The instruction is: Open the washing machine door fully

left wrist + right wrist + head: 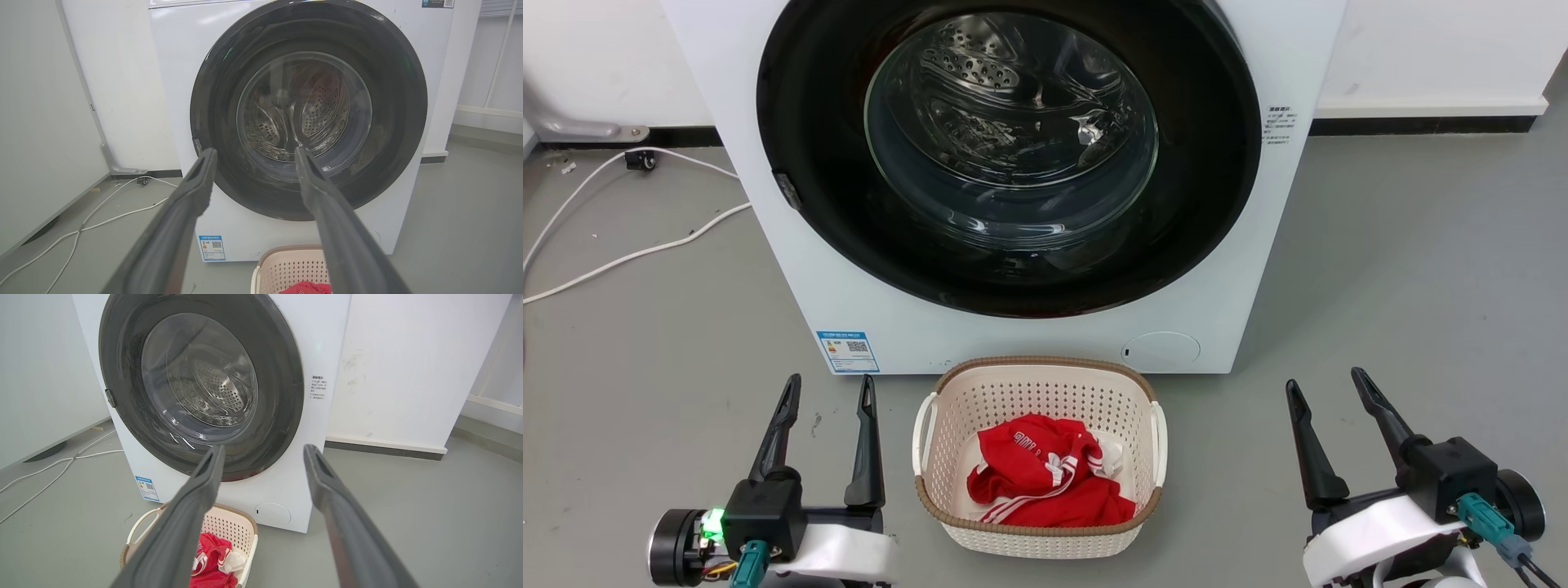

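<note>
Plainly, the door [1009, 147] lies closed, flat against the front of the white machine [1029, 347] and nearly as wide as it; it is a glossy black disc with a clear domed glass at its centre, through which the perforated steel drum shows; a small grey catch [786, 189] sits on its left edge; both claws are spread and hold nothing, the left gripper [830, 380] and right gripper [1324, 378] low over the grey floor, well apart from the door; between them stands a cream basket [1037, 541] holding a red garment [1045, 482].
</note>
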### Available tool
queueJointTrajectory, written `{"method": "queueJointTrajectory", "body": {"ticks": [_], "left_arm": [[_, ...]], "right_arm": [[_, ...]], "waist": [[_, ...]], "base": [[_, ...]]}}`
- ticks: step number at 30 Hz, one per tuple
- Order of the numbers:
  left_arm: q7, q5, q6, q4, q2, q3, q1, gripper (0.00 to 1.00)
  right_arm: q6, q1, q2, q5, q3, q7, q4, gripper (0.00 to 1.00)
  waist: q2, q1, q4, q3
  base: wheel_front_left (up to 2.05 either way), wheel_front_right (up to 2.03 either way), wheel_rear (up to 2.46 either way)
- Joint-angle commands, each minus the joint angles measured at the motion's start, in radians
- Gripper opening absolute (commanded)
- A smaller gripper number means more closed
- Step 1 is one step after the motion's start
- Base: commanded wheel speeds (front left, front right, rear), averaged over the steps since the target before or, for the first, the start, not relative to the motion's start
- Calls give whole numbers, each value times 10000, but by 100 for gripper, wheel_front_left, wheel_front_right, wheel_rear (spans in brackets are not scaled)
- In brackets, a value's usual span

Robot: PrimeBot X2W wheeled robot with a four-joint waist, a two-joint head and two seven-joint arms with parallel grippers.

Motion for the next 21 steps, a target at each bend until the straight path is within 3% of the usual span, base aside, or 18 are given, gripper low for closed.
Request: {"method": "queueJointTrajectory", "body": {"ticks": [1, 6, 7, 9, 16, 21], "left_arm": [[-26, -6, -40, 15, -42, 26, 74, 100], [-26, 18, -73, 50, -97, 95, 81, 100], [-26, 27, -82, 56, -103, 105, 82, 100], [-26, 39, -104, 79, -115, 117, 79, 100], [-26, 69, -140, 101, -141, 168, 42, 100], [-26, 77, -167, 123, -166, 207, 2, 100]], "right_arm": [[-3, -21, 38, 57, 0, -9, 25, 100], [-3, -10, 36, 119, -10, 28, 54, 100], [-3, -4, 36, 140, -3, 38, 65, 62], [-3, -3, 36, 180, -4, 60, 77, 0], [-3, -51, 36, 528, 8, -39, 82, 0], [-3, -161, 35, 3756, -27, -428, 324, 0]], "waist": [[0, 0, 0, 2], [0, 0, 3, 2], [0, 0, 3, 3], [0, 0, 8, 5], [0, 0, 7, 36], [0, 0, 10, 58]], "base": [[0, 0, 0], [0, 0, 0], [0, 0, 0], [0, 0, 0], [0, 0, 0], [0, 0, 0]]}}
